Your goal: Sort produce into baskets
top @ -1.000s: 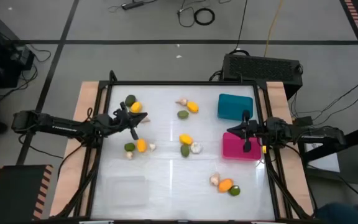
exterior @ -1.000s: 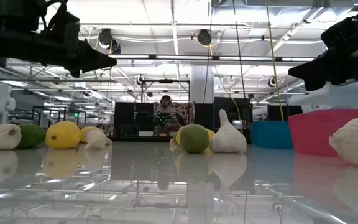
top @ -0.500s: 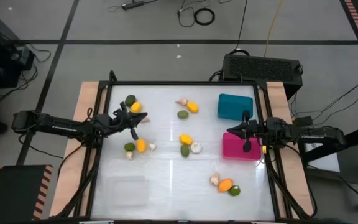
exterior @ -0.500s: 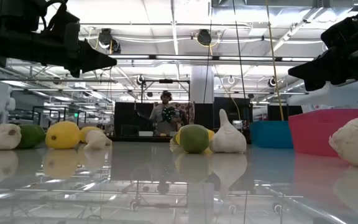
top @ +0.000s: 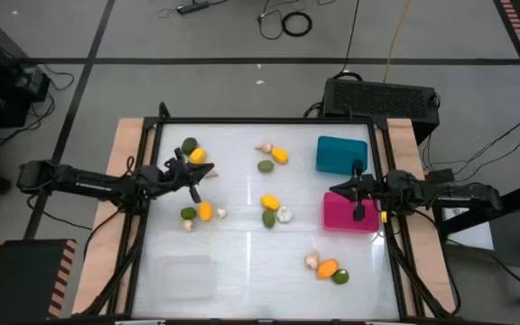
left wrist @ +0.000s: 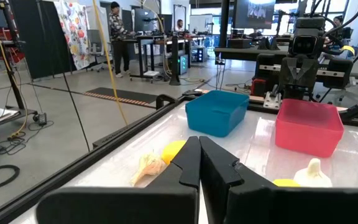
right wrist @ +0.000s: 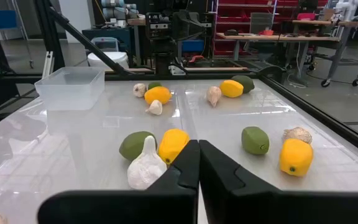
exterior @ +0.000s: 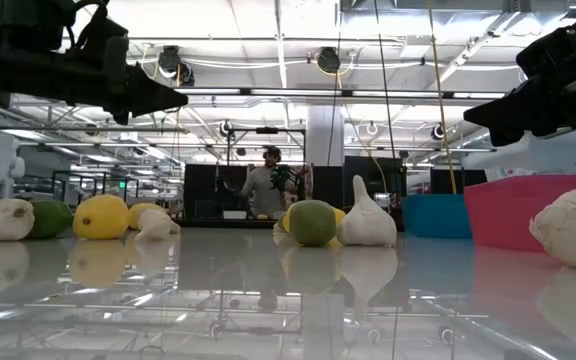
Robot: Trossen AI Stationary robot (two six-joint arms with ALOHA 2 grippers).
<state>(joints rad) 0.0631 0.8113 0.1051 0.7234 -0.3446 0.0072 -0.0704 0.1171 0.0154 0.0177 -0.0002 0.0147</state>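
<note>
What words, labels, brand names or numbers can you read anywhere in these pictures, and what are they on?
None can be read.
Teal bin, pink bin and clear bin: no label or print shows.
Produce, such as the lime and garlic bulb: no stickers visible.
Left gripper and right gripper, both shut: no legible marking.
Screens in the room behind, left wrist view: too blurred to read.

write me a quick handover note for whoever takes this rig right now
Left gripper: shut, empty, above the table's left side.
Right gripper: shut, empty, over the pink bin.
Teal bin far right, clear bin near left; all three look empty.
Produce lies loose on the table in small clusters.
Done: nothing sorted. Left: all of it.
</note>
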